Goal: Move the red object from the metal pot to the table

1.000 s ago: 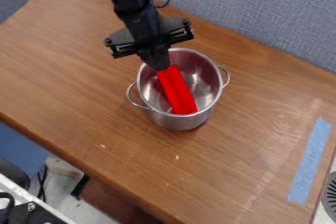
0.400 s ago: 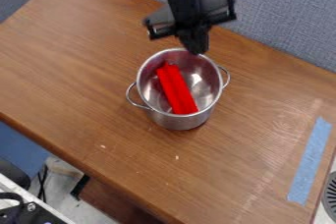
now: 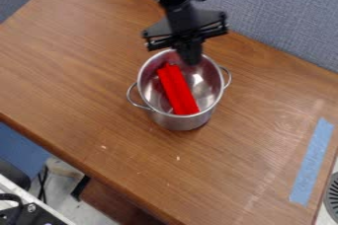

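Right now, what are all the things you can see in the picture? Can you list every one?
red object: one, bright red, lying slanted inside the pot
metal pot: one, shiny silver, middle of the table
table: one, brown wood, under everything
tape strip: one, light blue, near the table's right edge
wall: one, grey-blue, behind the table
gripper: one, black, shut, holding nothing, just above the pot's far rim

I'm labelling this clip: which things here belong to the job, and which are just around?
Job:
red object, lying inside the metal pot
table
gripper, shut, empty, above the pot

Just around:
blue tape strip
grey wall
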`<state>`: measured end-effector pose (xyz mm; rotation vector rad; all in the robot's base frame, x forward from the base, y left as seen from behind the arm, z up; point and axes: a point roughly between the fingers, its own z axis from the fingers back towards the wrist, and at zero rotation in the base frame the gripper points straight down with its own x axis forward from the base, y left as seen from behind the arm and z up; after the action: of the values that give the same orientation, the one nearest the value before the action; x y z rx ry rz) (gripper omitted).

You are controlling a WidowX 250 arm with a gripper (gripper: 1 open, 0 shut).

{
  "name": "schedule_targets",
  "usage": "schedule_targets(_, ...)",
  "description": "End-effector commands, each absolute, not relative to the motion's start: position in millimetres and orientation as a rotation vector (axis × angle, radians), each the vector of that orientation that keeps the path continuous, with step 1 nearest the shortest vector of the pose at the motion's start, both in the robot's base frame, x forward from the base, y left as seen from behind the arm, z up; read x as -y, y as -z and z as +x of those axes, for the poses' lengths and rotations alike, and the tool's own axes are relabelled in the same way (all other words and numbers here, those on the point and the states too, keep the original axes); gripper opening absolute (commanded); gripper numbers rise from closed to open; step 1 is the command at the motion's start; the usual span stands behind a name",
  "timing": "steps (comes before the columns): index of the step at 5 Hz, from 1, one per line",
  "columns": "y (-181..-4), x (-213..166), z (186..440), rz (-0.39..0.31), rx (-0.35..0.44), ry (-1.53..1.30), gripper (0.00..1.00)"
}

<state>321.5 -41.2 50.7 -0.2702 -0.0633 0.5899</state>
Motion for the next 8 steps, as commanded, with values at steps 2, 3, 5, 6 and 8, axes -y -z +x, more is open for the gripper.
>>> schedule_targets(2, -92.5, 87.7, 333.0, -0.269, 0.064, -0.628, 0.0)
schedule_targets(3, -115.3, 115.0, 325.2, -0.241, 0.063, -0.639, 0.0)
schedule_targets(5, -109.6, 140.6, 322.6, -0.191, -0.006, -0.717, 0.0)
schedule_targets(6, -85.7, 135.5, 301.3, -0.156, -0.036, -0.756, 0.0)
schedule_targets(8, -86.4, 149.7, 333.3, -0.163, -0.071, -0.763, 0.0)
